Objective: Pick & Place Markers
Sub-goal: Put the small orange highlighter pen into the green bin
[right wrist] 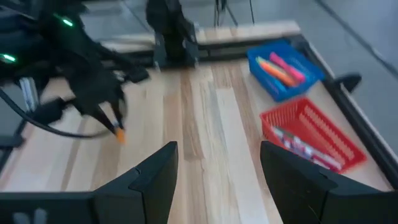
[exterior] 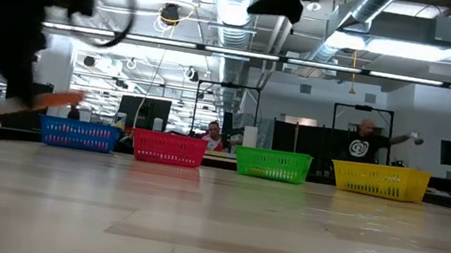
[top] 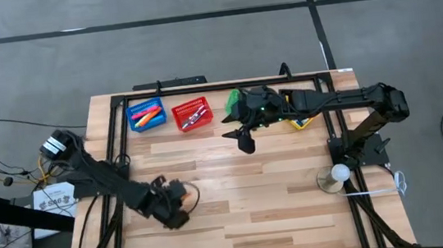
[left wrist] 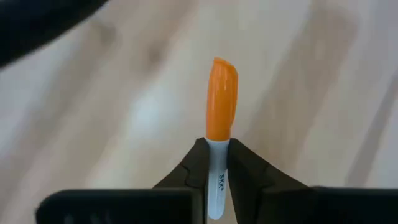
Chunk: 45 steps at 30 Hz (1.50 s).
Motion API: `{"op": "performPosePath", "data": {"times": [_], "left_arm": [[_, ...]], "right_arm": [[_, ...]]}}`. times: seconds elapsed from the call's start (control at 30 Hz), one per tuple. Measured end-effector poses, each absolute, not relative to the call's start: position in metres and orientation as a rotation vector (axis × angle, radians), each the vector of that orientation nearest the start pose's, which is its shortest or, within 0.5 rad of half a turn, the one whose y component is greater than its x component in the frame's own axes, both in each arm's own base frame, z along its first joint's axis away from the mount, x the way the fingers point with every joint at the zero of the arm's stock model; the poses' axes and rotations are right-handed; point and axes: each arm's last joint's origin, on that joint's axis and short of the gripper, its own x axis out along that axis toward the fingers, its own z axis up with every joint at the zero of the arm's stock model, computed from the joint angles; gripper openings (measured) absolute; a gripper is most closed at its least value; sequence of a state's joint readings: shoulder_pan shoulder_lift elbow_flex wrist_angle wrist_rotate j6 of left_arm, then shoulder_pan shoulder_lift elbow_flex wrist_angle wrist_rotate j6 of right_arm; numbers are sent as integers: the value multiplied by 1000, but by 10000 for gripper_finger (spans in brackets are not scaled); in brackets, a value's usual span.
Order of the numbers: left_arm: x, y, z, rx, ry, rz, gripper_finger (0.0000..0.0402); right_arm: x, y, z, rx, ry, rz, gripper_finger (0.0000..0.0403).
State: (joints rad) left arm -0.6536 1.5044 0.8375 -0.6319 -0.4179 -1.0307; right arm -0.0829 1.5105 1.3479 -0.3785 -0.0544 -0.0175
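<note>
At the near side of the table [top: 240,221] the left gripper [top: 174,202] is closed on an orange marker [left wrist: 221,99]. In the left wrist view the two dark fingers [left wrist: 196,168] press the white barrel from both sides, just below the orange cap, and the cap sticks out free in front of them. The low view shows the marker tilted and lifted above the wood, not touching it.

The marker looks light and stiff, a thin plastic stick, so it should not bend or break under the grip. I judge that the smooth round barrel is slippery and could turn or slide between the fingers. The hold near the cap seems good, because the step of the cap gives a small stop against sliding.

Farther off, the right gripper [right wrist: 214,165] hangs over the middle of the table with its fingers wide apart and nothing between them.

Along the far edge stand four baskets in a row. The blue basket [top: 146,115] holds pink and orange markers [right wrist: 283,67], and the red basket [top: 192,114] holds some white-bodied ones [right wrist: 301,146]. The green basket [exterior: 273,164] and the yellow basket [exterior: 380,180] show clearly in the low view; I cannot tell what is inside them. I cannot tell which basket is the place for this orange one.
</note>
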Motion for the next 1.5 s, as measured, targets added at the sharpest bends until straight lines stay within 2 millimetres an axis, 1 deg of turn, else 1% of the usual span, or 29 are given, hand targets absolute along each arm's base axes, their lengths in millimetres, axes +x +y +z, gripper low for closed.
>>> {"op": "performPosePath", "data": {"times": [0.1, 0.2, 0.33, 0.4, 0.53, 0.7, 0.83, 0.93, 1.13, 1.5], "left_arm": [[218, -127, 190, -229, 933, 427, 36], [220, -102, 213, -182, 798, 498, 37], [217, -71, 247, -176, 583, 625, 35], [216, -59, 263, -172, 487, 648, 37], [218, -46, 295, -148, 316, 585, 35], [225, -43, 324, -99, 139, 403, 38], [232, -43, 333, -85, 49, 277, 35], [235, -43, 335, -93, 24, 232, 36], [238, -43, 333, -94, 25, 230, 36], [250, -47, 326, -100, 23, 196, 38]], "right_arm": [[341, -22, 344, 11, 460, -9, 218], [345, -18, 350, -9, 385, 4, 218], [347, -18, 358, -16, 303, 6, 218], [348, -18, 360, -17, 278, 5, 218], [349, -18, 363, -11, 249, 15, 218], [350, -15, 368, -6, 188, 102, 218], [351, -11, 374, -9, 130, 158, 218], [351, -10, 376, -12, 111, 163, 218], [351, -11, 376, -13, 101, 160, 218], [351, -10, 376, -12, 106, 161, 218]]}}
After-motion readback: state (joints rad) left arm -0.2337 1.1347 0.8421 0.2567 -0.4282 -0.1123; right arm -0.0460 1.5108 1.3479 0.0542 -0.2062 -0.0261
